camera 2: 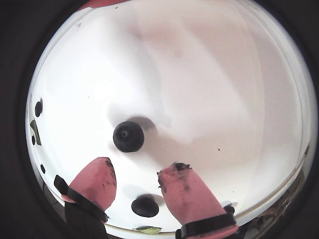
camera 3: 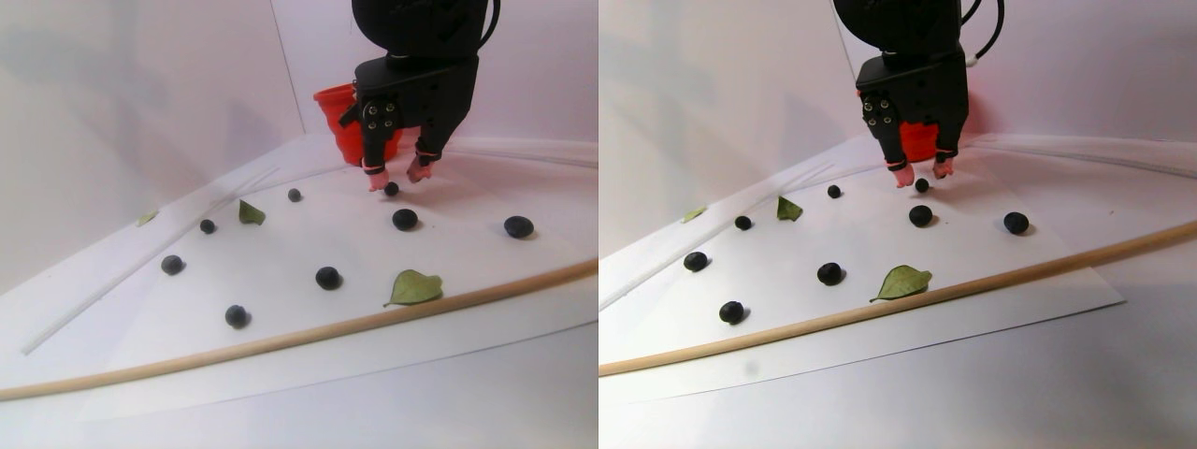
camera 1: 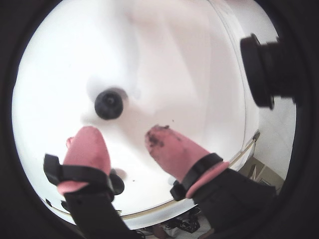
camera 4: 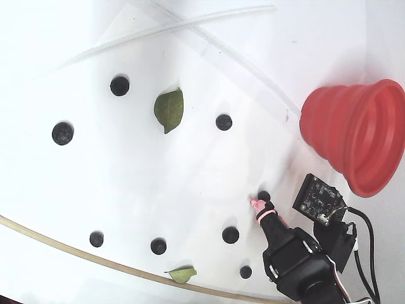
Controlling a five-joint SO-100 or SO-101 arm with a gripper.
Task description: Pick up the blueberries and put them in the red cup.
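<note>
Several dark blueberries lie scattered on the white sheet. My gripper point(camera 4: 259, 204) hangs low over one small blueberry point(camera 4: 264, 196), open and empty. In the stereo pair view this berry point(camera 3: 391, 188) lies between and just under the pink fingertips of the gripper point(camera 3: 397, 178). In both wrist views the gripper point(camera 1: 123, 132) point(camera 2: 139, 165) is open, with the berry point(camera 1: 108, 103) point(camera 2: 128, 136) just beyond the tips. Another berry point(camera 2: 145, 206) lies on the sheet between the fingers, nearer the wrist. The red cup point(camera 4: 354, 133) stands at the right, close to the gripper. It is partly hidden behind the arm in the stereo pair view point(camera 3: 337, 120).
Other berries point(camera 4: 223, 121) point(camera 4: 230, 234) point(camera 4: 158, 246) and green leaves point(camera 4: 169, 109) point(camera 4: 182, 274) lie on the sheet. A thin wooden stick point(camera 3: 281, 335) runs along the sheet's near edge. A small circuit board point(camera 4: 318, 196) sits on the arm near the cup.
</note>
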